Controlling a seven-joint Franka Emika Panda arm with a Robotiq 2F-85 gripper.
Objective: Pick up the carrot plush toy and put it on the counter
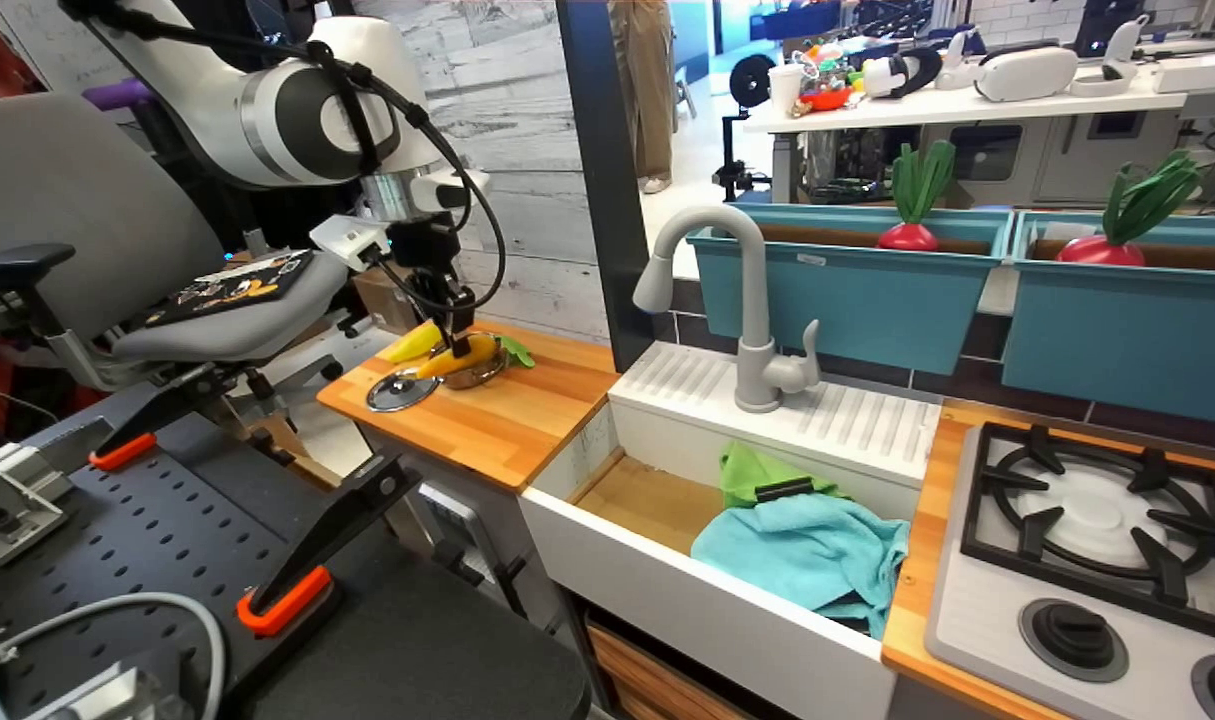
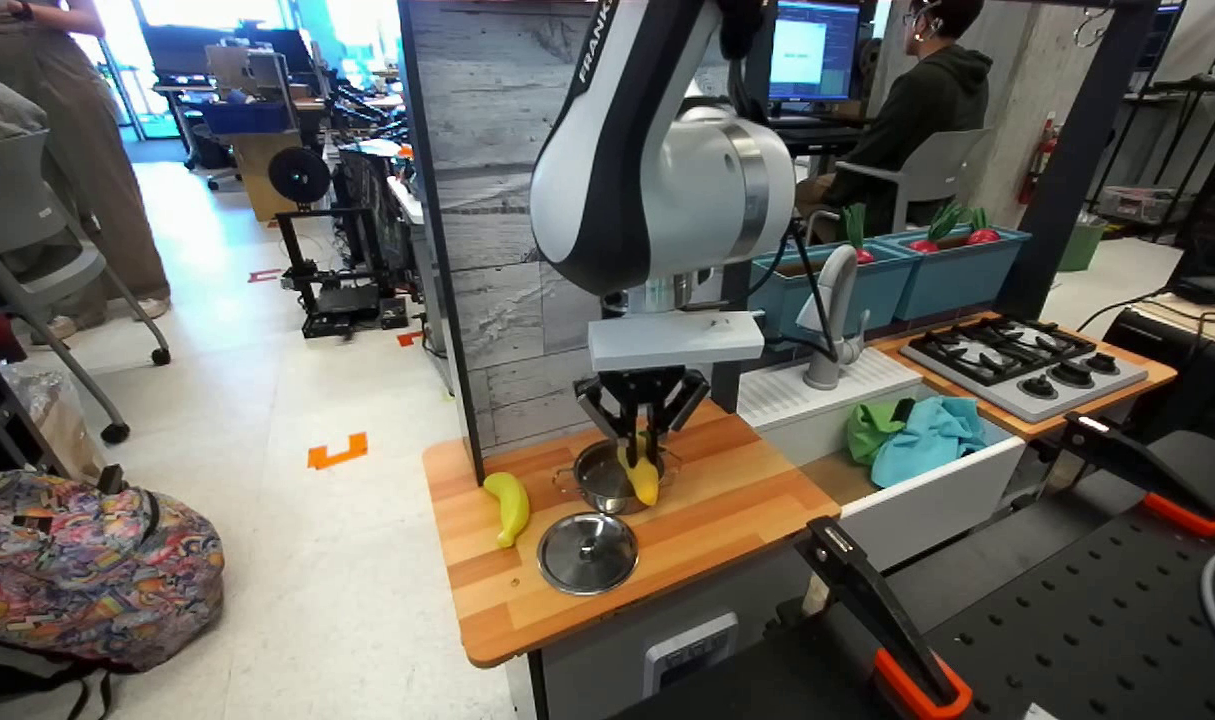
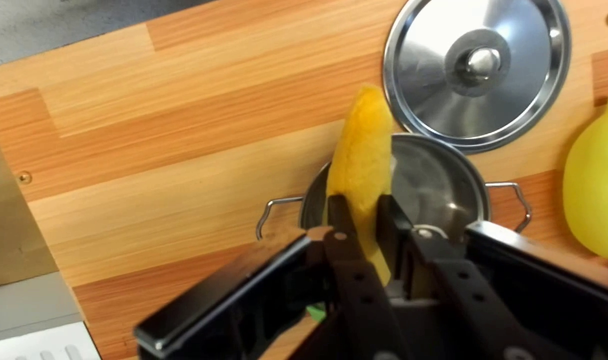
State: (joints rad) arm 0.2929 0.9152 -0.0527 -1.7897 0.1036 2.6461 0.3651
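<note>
White-and-black robot arm (image 2: 702, 195) is arching down from above, wrist (image 1: 395, 197) hanging beneath it, black gripper (image 2: 644, 458) pointing downward, both fingers (image 3: 341, 215) closed and nearly parallel.

1. Pot (image 3: 436, 180), beneath pincer (image 3: 362, 202): obstacle.
2. Lid (image 3: 429, 70), upper right of pincer, wrist view: obstacle.
3. Yellow toy (image 3: 596, 180), right of pincer, same view: obstacle.
4. Counter (image 3: 183, 165), left of pincer, same view: open stretch.
</note>
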